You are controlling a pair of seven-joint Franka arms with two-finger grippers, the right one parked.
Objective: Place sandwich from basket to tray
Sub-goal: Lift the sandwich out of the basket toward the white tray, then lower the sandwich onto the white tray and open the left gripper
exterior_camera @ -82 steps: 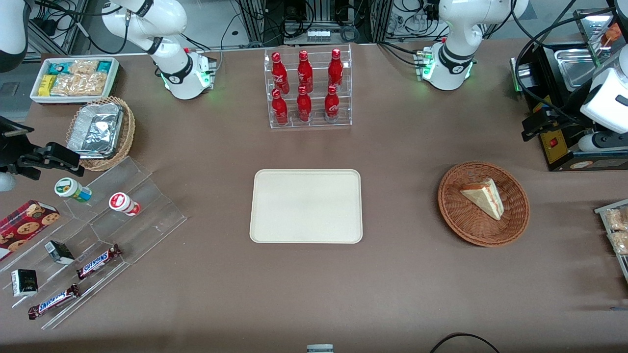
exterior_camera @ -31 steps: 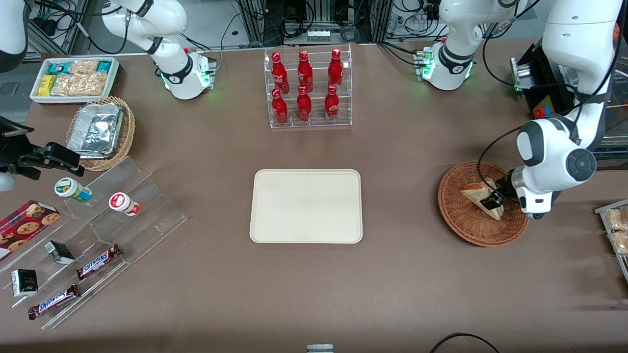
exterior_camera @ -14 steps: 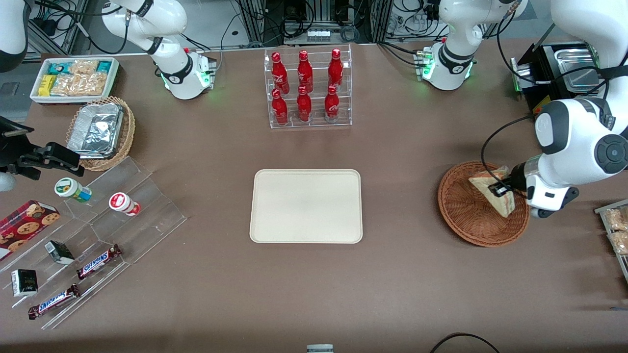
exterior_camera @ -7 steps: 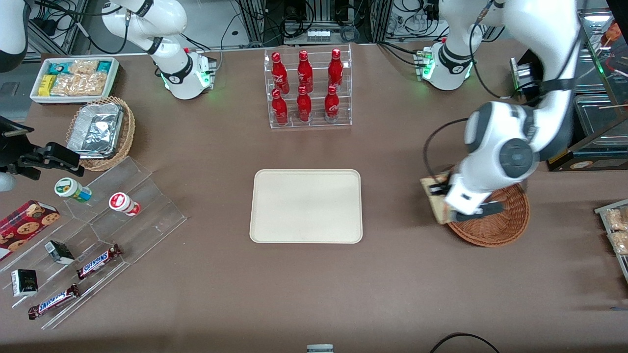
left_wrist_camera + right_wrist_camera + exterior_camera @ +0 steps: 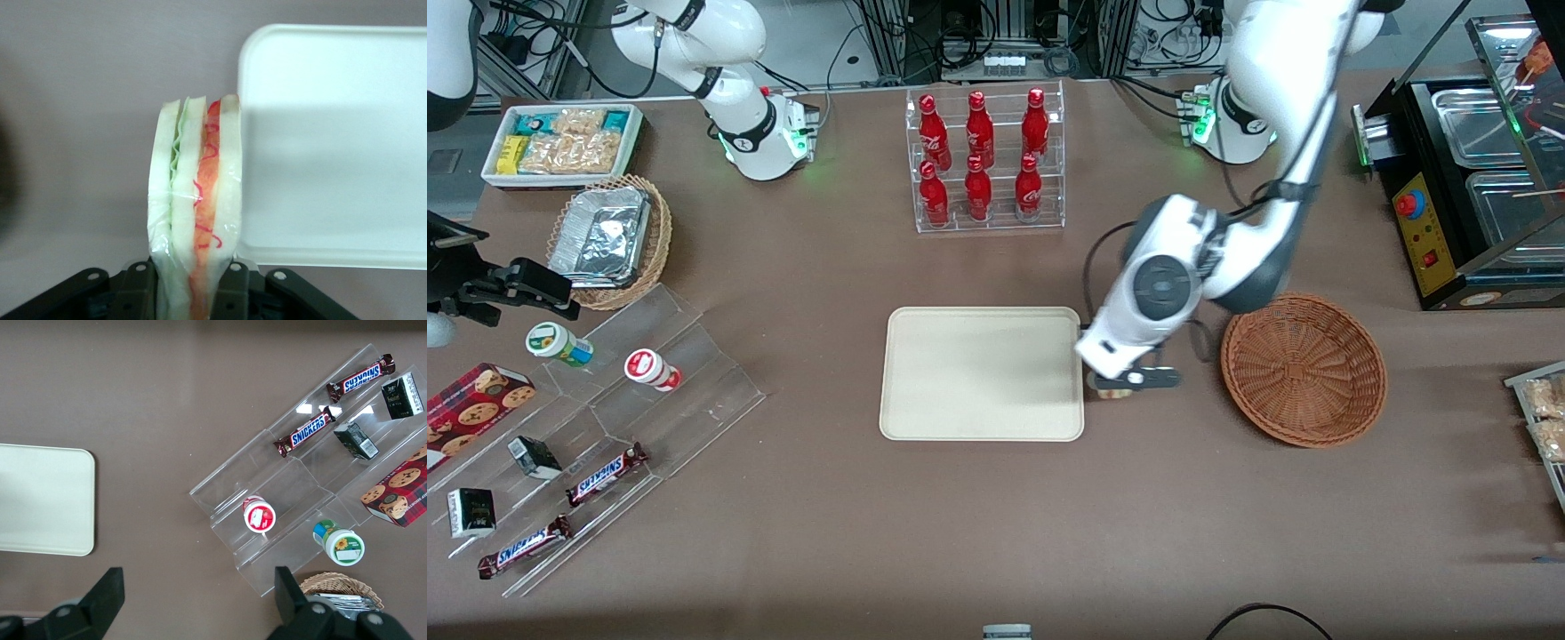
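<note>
the gripper (image 5: 193,293) pinches the sandwich (image 5: 197,200) from both sides, with a finger (image 5: 137,288) pressed on each slice of bread. the red and green layers stand on edge. the sandwich is up in the air, just beside the edge of the tray (image 5: 925,356), at about 3 o'clock from the tray's middle. only a bit of it peeks out under the arm (image 5: 1112,389). the basket (image 5: 1303,369) sits at 3 o'clock from the gripper (image 5: 1113,388), with nothing in it.

A brown table (image 5: 1227,516) holds a flat cream rectangular plastic tray (image 5: 978,373), with a round reddish-brown wicker basket (image 5: 1303,369) nearby; the left arm's hand (image 5: 1112,389) hangs between them.
</note>
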